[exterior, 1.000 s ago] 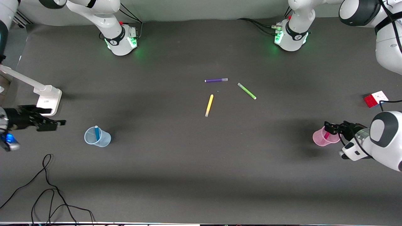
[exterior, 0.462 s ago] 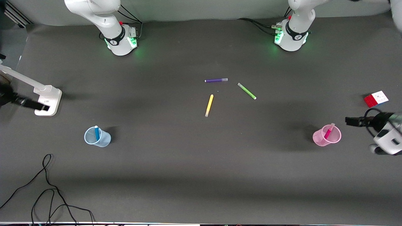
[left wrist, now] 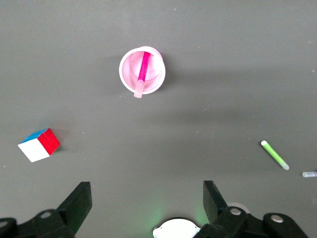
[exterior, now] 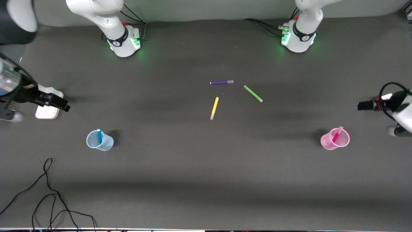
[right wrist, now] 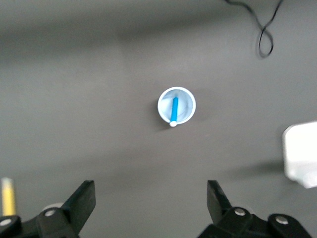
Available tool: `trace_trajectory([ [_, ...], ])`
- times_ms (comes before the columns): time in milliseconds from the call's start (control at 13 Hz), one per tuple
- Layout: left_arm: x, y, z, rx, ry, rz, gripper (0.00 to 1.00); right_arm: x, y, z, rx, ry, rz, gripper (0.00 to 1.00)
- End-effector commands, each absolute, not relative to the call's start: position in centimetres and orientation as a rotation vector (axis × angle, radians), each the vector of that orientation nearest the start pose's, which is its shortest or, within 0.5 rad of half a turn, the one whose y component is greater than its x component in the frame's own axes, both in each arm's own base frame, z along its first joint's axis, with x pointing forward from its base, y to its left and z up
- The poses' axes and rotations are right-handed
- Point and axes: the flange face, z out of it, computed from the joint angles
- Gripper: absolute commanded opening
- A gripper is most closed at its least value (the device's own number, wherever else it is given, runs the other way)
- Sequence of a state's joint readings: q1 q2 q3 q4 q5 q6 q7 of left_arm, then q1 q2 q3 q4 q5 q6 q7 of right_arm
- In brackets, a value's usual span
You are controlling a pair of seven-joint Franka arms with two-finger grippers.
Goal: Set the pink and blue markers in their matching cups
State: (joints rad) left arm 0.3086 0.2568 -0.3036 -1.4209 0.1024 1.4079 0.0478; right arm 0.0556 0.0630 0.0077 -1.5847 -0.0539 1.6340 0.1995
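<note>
Both markers look placed from where I sit: the blue marker [exterior: 99, 136] stands tilted in the pale blue cup [exterior: 99, 140] toward the right arm's end of the table, and the pink marker [exterior: 336, 134] leans in the pale pink cup [exterior: 334, 139] toward the left arm's end. My left gripper [left wrist: 144, 203] and right gripper [right wrist: 151, 201] hang above their cups, jaws spread wide and holding nothing. I judge nothing is left; the purple pen [exterior: 221, 82], yellow pen [exterior: 214, 108] and green pen [exterior: 253, 93] lie mid-table.

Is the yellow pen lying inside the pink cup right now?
No, the yellow pen lies flat on the table mid-way between the cups, while the pink cup holds only the pink marker.
</note>
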Motion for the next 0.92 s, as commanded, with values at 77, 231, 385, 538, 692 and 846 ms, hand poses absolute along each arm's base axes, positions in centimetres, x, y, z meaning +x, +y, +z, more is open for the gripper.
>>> trace_trajectory([
  [77,56.3,0.6,57.1,-3.103,0.137,0.271,1.0,56.4,2.4,60.0,-3.149,-0.175,0.068,1.0],
  [231,55.0,0.0,57.9,-3.117,0.142,0.224,1.0,55.8,1.5,60.8,-3.071,-0.128,0.094,1.0],
  [385,54.6,-1.2,58.5,-3.115,0.172,0.209,1.0,55.5,2.2,61.2,-3.07,-0.138,0.09,1.0],
  [538,54.6,-1.7,58.8,-3.117,0.177,0.212,1.0,55.1,1.3,61.4,-3.05,-0.112,0.122,1.0],
  [692,54.5,-1.8,59.0,-3.117,0.175,0.209,1.0,54.4,0.0,62.6,-3.051,-0.06,0.091,1.0],
  [846,54.6,-1.8,59.2,-3.117,0.167,0.202,1.0,54.4,0.0,62.6,-3.051,-0.06,0.091,1.0],
])
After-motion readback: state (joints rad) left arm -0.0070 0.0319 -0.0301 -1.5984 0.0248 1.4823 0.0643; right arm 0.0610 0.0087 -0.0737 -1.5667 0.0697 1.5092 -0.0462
